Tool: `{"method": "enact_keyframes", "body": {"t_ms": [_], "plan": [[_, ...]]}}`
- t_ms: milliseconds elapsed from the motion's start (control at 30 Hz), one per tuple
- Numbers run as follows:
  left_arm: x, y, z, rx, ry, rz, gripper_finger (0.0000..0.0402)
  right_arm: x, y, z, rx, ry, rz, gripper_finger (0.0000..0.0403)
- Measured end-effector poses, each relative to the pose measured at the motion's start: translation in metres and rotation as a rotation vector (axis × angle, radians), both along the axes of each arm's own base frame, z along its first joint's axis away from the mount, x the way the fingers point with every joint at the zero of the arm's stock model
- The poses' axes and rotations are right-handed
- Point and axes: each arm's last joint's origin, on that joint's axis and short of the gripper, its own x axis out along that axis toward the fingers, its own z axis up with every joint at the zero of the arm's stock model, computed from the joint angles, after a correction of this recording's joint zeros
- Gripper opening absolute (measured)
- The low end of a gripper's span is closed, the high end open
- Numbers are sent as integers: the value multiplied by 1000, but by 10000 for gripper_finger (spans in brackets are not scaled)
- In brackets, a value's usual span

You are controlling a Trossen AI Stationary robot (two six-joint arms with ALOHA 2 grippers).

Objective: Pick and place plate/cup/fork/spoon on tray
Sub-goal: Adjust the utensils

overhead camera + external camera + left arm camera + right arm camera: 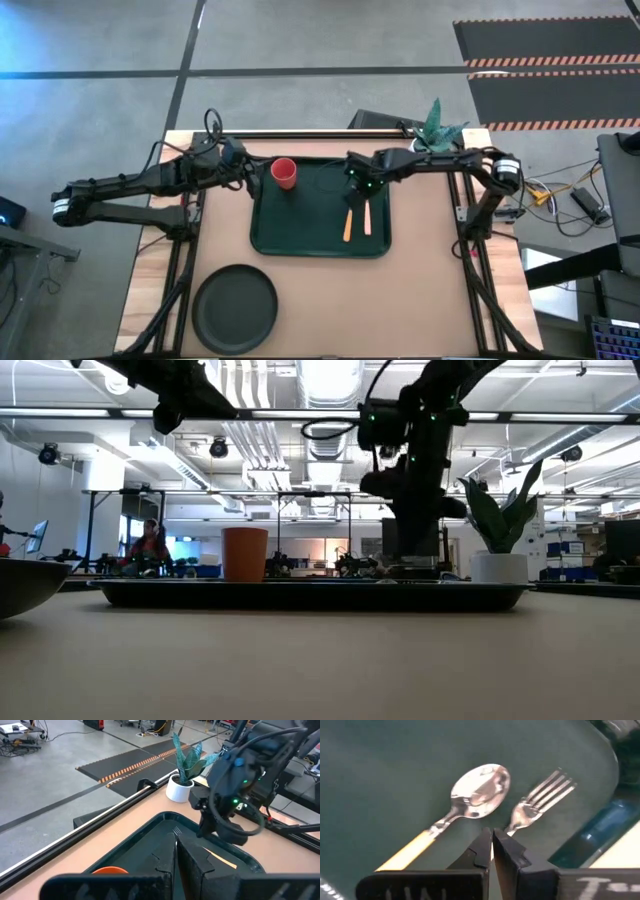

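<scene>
1. The tray (300, 235), dark green with rounded corners, lies at the middle of the table (420, 300) and serves as the landmark for everything below.
2. The spoon (470, 800) and the fork (540, 795) lie side by side on the tray floor, in the half of the tray toward the right arm, silver ends pointing to the tray's far edge and orange handles toward its near edge.
3. The right gripper (492, 847) hangs just above these two utensils, its fingers pressed together and holding nothing; in the right wrist view its tips sit between the spoon's neck and the fork's neck, over the fork handle.
4. The red cup (284, 173) stands upright inside the tray, at its far corner on the left arm's side.
5. The left gripper (176, 852) hovers beside the tray's far edge on that same side, near the cup, fingers closed on nothing.
6. The dark plate (235, 308) rests on the bare table outside the tray, off the tray's near corner on the left arm's side, apart from both grippers.
7. A white pot with a green plant (437, 135) stands beyond the tray's far corner on the right arm's side.
</scene>
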Motion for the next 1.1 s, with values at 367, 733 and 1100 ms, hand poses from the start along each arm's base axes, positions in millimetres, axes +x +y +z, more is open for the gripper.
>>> {"method": "enact_keyframes", "body": {"t_ms": [367,733,1100], "plan": [[0,0,1,1,-3,0,0,-8,0,-39,36,98,-3,8],[0,0,0,0,0,0,0,-13,-1,-49,32,107,-9,8],[0,0,0,0,0,0,0,-7,-18,-38,1,45,0,8]]}}
